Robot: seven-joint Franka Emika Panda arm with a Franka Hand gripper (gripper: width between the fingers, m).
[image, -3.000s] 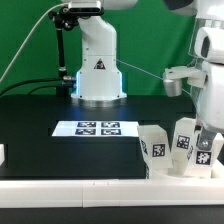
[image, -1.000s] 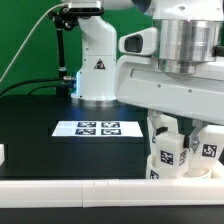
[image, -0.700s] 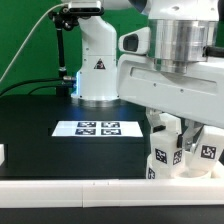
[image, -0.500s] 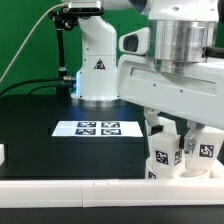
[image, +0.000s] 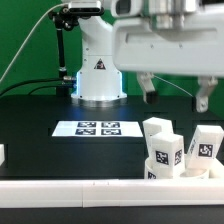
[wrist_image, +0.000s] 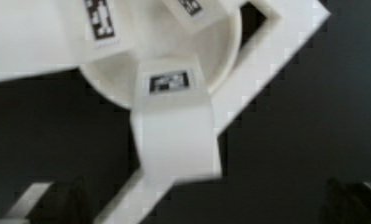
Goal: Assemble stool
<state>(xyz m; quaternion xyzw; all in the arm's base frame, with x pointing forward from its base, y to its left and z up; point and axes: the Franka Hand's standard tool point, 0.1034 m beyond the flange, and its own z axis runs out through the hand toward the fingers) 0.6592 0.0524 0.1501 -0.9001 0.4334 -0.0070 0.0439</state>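
The stool's white parts stand clustered at the exterior view's right front. Three blocky tagged legs show: one behind (image: 157,129), one in front (image: 165,153) and one at the right (image: 205,142). They rise from the round seat (image: 183,169), which is mostly hidden. My gripper (image: 175,92) hangs above this cluster, open and empty, with one dark finger (image: 147,86) on each side. In the wrist view the seat (wrist_image: 155,60) with its tagged legs lies below, and a leg (wrist_image: 173,140) runs toward the camera between my fingertips (wrist_image: 36,203).
The marker board (image: 98,128) lies on the black table toward the middle. A long white border bar (image: 70,185) runs along the front edge. A small white block (image: 2,154) sits at the left edge. The arm's base (image: 98,75) stands behind.
The gripper has lifted up and sideways from around the legs and is now above them, empty. The legs have turned around.
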